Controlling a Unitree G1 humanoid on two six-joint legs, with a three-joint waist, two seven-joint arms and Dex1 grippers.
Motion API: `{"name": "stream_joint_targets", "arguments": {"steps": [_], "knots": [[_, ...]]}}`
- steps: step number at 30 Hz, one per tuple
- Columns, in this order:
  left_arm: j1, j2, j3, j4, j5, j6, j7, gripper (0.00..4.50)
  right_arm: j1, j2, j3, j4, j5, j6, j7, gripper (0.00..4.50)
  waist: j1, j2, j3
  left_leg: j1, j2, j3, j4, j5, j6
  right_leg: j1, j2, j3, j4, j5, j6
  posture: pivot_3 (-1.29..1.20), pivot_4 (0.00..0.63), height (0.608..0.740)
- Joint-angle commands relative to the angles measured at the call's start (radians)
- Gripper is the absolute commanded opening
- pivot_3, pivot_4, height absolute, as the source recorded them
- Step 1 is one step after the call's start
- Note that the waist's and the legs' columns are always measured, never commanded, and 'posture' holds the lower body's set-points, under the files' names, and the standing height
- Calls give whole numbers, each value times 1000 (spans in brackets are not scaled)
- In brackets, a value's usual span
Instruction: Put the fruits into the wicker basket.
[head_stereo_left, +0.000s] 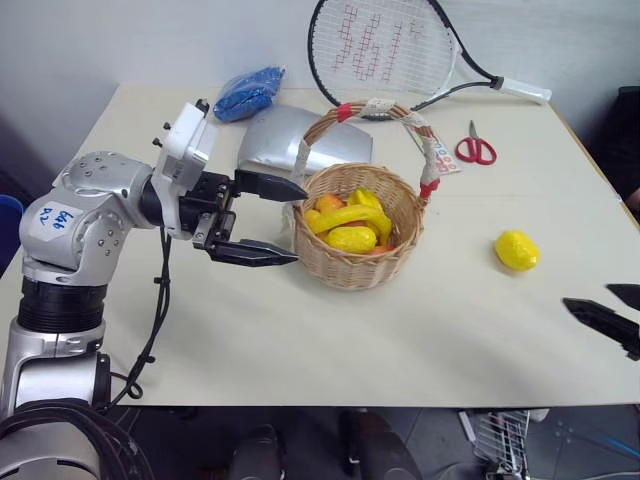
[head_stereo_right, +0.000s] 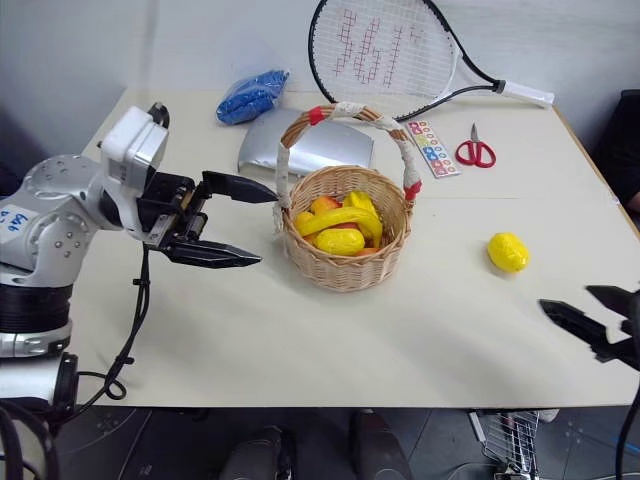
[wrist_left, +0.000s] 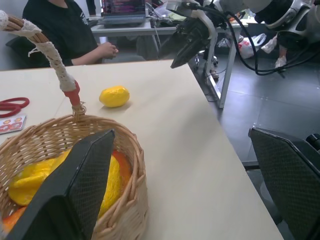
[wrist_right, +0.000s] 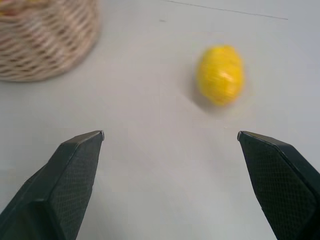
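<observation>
Left eye view: the wicker basket (head_stereo_left: 352, 235) stands near the middle of the pale surface (head_stereo_left: 300, 340), its taped arched handle (head_stereo_left: 385, 108) rising over it, and inside lie most of the fruits: a curved banana (head_stereo_left: 345, 216) across the top, a bumpy yellow lemon-like piece (head_stereo_left: 352, 239) under it, and an orange-red rounded piece (head_stereo_left: 328, 204) at the rim on the robot's left. One more lemon (head_stereo_left: 517, 250) lies alone on the bare surface, well apart from the basket on the robot's right. The left end effector (head_stereo_left: 288, 222) hangs level just beside the basket's left wall, fingers spread wide one above the other and holding nothing; the upper fingertip is close to the rim, though I cannot tell whether it touches. The right end effector (head_stereo_left: 607, 308) is low at the right edge of the view, nearer the robot than the loose lemon and apart from it; in the right wrist view its two fingers stand far apart with nothing between them, the lemon ahead of them on the surface. Behind the basket lies a grey silvery pouch (head_stereo_left: 275, 140), beside it a blue bag (head_stereo_left: 248, 93). Farther back a tennis racket (head_stereo_left: 390, 50) leans, and red-handled scissors (head_stereo_left: 476, 148) and a small colour card (head_stereo_right: 433, 147) lie to the right of the handle. The left wrist view shows a seated person (wrist_left: 65, 30) past the far end of the surface.
</observation>
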Motion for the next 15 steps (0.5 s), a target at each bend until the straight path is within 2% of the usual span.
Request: {"name": "stream_joint_targets", "arguments": {"steps": [1, 11, 15], "knots": [[-21, -3, 17, -22, -3, -6, 4, 4500, -46, -9, 80, 93, -84, -159, 5, 4401, -7, 0, 0, 0, 0, 0, 0, 0, -1, 0, 0, 0, 0, 0, 0, 0, 150, 740], [7, 0, 51, -119, -30, 49, 82, 4500, -498, 13, 568, 566, -334, -506, -1, 4401, -10, 2, 1, -1, 1, 0, -1, 4, -7, -2, -1, 0, 2, 0, -1, 0, 150, 740], [34, 28, 44, -137, -1, 43, 97, 4500, -663, 50, 649, 749, -370, -562, 7, 4401, -11, 3, 1, -1, 1, 0, 0, 4, -7, -3, -2, 0, 2, 0, -1, 0, 150, 740]]}}
